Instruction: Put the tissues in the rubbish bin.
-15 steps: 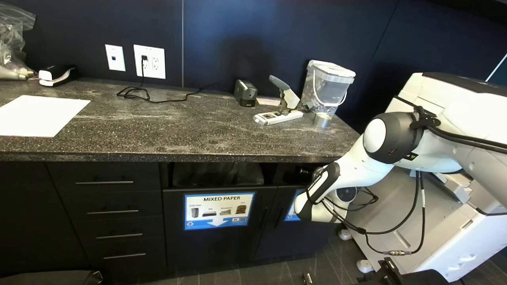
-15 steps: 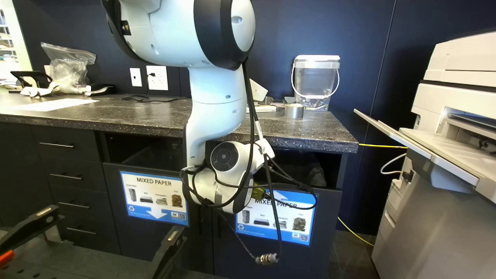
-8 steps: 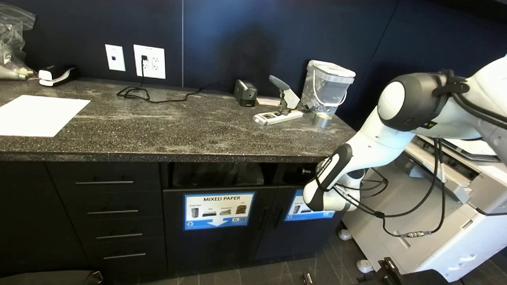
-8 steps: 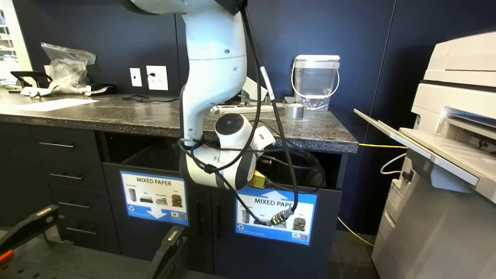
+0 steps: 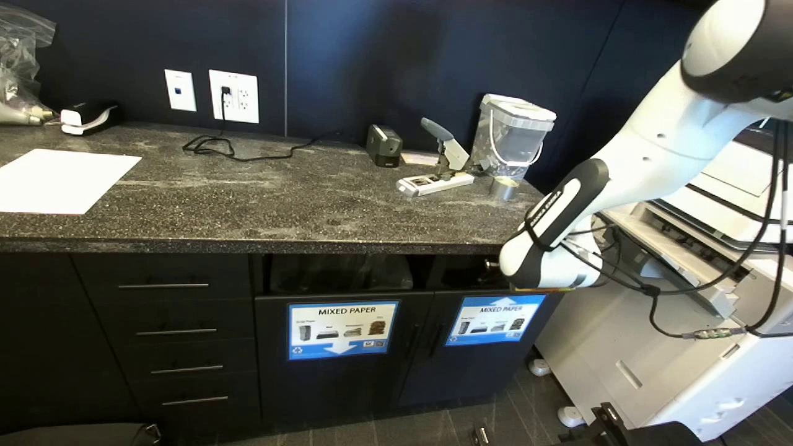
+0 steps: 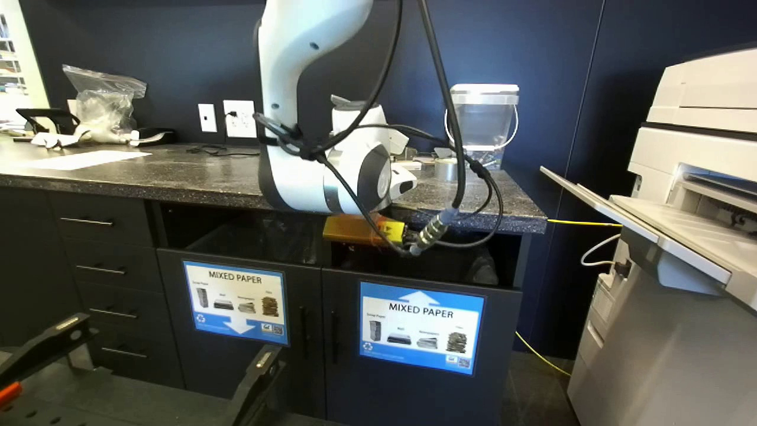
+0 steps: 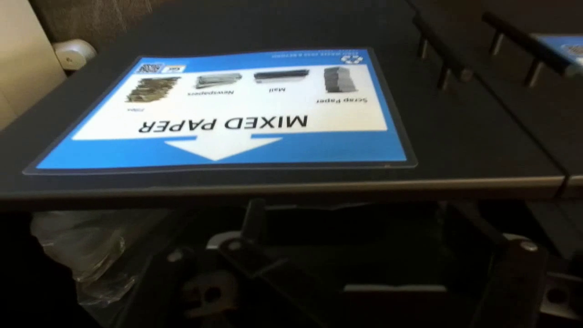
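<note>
The rubbish bin [image 6: 414, 390] is the dark compartment whose front panel carries the label with blue header and arrow; it also shows in the other camera's picture [image 5: 458, 378] and the wrist view [image 7: 460, 150]. My gripper [image 7: 353, 208] is at the slot above this panel, fingers wide apart beside the panel's top edge. I see nothing between them. In both exterior views the fingers are lost against the dark slot; a yellow part [image 6: 364, 231] by the wrist shows just under the counter edge. How far inside the fingers are I cannot tell. The tissues are hidden or out of view.
The counter [image 5: 279, 204] overhangs the slot. The neighbouring panel has a white-header label [image 6: 236, 302]. Clear plastic [image 7: 82, 246] lies beside the gripper in the slot. Door handles [image 7: 444, 50] stick out. A stapler [image 5: 437, 179], tub [image 5: 511, 136] and printer [image 6: 650, 284] stand nearby.
The arm has risen; the wrist has moved up, and rightward in an exterior view. The bin's label is now uncovered, and the yellow part has swung into fuller view.
</note>
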Motion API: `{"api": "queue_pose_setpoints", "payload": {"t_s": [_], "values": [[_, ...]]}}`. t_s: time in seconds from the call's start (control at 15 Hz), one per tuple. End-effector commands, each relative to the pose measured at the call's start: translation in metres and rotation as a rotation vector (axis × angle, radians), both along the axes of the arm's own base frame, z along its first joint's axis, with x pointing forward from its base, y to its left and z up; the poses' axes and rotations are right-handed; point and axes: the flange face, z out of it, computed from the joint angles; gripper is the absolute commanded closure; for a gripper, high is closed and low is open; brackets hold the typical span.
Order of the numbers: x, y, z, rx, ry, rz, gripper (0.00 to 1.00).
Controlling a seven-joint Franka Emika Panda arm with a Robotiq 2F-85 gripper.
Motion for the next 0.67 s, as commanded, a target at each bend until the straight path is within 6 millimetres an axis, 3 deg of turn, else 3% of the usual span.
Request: {"api": "queue_pose_setpoints", "payload": {"t_s": [0.0,0.27,0.6], "values": [[-0.035,0.004,0.060,0.013,0.187,0.076,0.00],[-0.066,0.004,0.116,0.056,0.401,0.081,0.00],[-0.101,0.005,0.208,0.100,0.508,0.022,0.00]]}}
